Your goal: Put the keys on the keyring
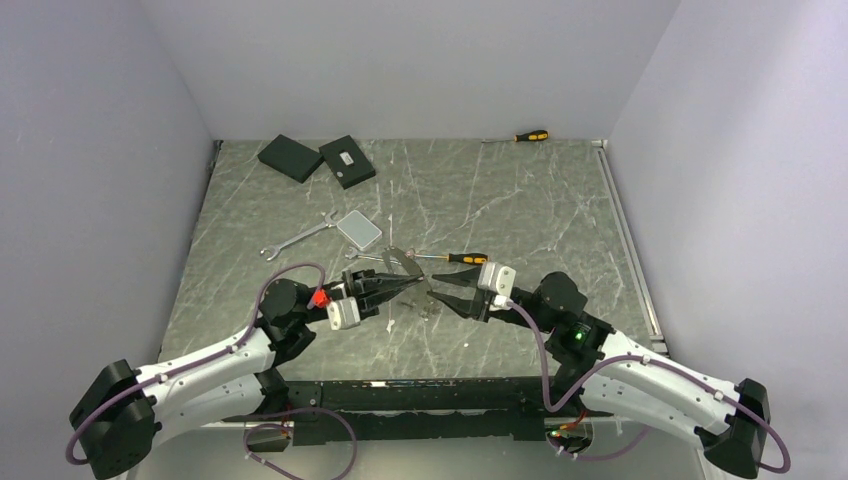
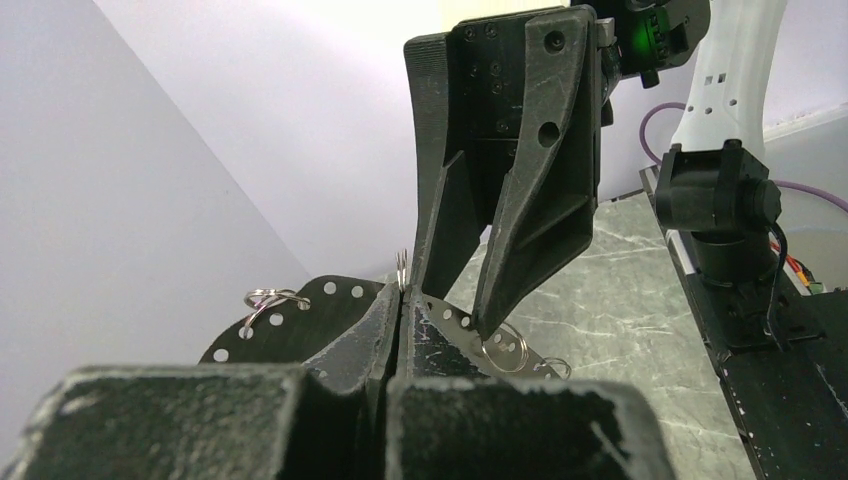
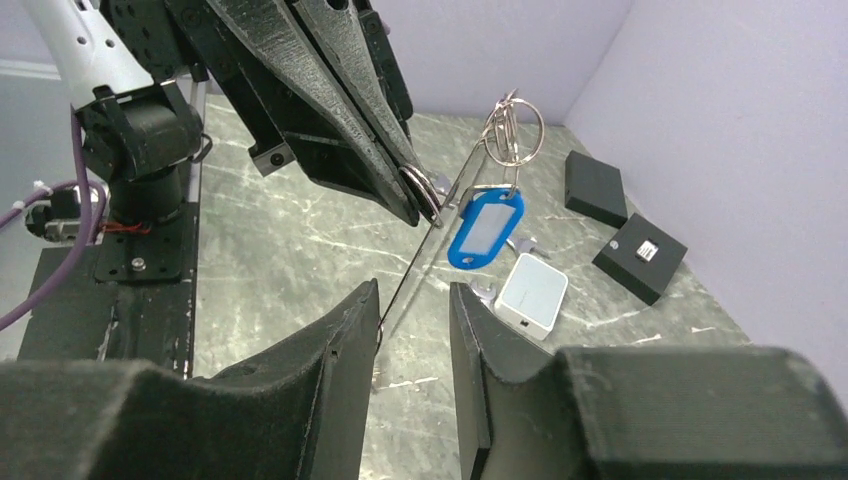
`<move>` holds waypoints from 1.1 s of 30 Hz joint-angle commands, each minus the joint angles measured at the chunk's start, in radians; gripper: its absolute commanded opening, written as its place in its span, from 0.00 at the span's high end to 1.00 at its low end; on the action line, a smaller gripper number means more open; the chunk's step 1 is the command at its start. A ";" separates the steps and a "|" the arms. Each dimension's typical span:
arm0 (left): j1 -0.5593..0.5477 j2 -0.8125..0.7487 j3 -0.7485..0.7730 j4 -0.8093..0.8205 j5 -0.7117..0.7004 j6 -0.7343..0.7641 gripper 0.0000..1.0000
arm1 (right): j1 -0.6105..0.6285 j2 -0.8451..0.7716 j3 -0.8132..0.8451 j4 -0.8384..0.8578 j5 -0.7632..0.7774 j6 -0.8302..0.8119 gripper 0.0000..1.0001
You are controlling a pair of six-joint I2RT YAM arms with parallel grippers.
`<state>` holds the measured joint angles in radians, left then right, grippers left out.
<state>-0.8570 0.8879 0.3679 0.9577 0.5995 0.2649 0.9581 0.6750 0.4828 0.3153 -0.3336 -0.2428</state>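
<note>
My left gripper [image 1: 408, 283] [image 2: 402, 290] is shut on the keyring [image 2: 300, 320], a thin flat metal piece with small holes along its rim, held above the table. Small split rings [image 2: 268, 298] hang from its holes. In the right wrist view the keyring [image 3: 440, 220] is edge-on, a thin line, with a blue key fob [image 3: 485, 228] hanging from rings [image 3: 515, 130] at its far end. My right gripper [image 1: 432, 292] [image 3: 413, 290] is open; its jaws stand either side of the keyring's near edge, which is next to the left finger. Small keys [image 1: 432, 308] seem to lie on the table below.
An orange-and-black screwdriver [image 1: 460, 257] lies just behind the grippers, another [image 1: 530, 136] at the back wall. A silver wrench [image 1: 300, 238] and a pale box [image 1: 360, 230] [image 3: 530, 293] lie left of centre. Two black boxes [image 1: 290, 158] [image 1: 347, 160] sit at the back left.
</note>
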 commanded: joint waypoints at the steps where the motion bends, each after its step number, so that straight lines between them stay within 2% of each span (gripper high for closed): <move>1: 0.001 -0.004 0.002 0.094 0.003 -0.021 1.00 | -0.003 -0.004 0.017 0.088 0.017 0.008 0.65; 9: 0.000 0.005 -0.012 0.124 -0.012 -0.019 1.00 | -0.004 0.000 0.032 0.135 -0.023 0.039 0.66; 23: 0.000 0.012 -0.029 0.177 -0.013 -0.032 1.00 | -0.006 0.041 0.035 0.202 -0.010 0.068 0.77; 31: 0.001 0.025 -0.032 0.196 -0.005 -0.033 1.00 | -0.006 0.050 0.041 0.225 -0.025 0.084 0.77; 33: 0.000 0.028 -0.032 0.199 -0.004 -0.033 1.00 | -0.005 0.057 0.046 0.221 -0.033 0.082 0.80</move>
<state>-0.8570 0.9142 0.3309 1.0592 0.5938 0.2455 0.9569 0.7261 0.4831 0.4751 -0.3473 -0.1745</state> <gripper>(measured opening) 0.012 0.223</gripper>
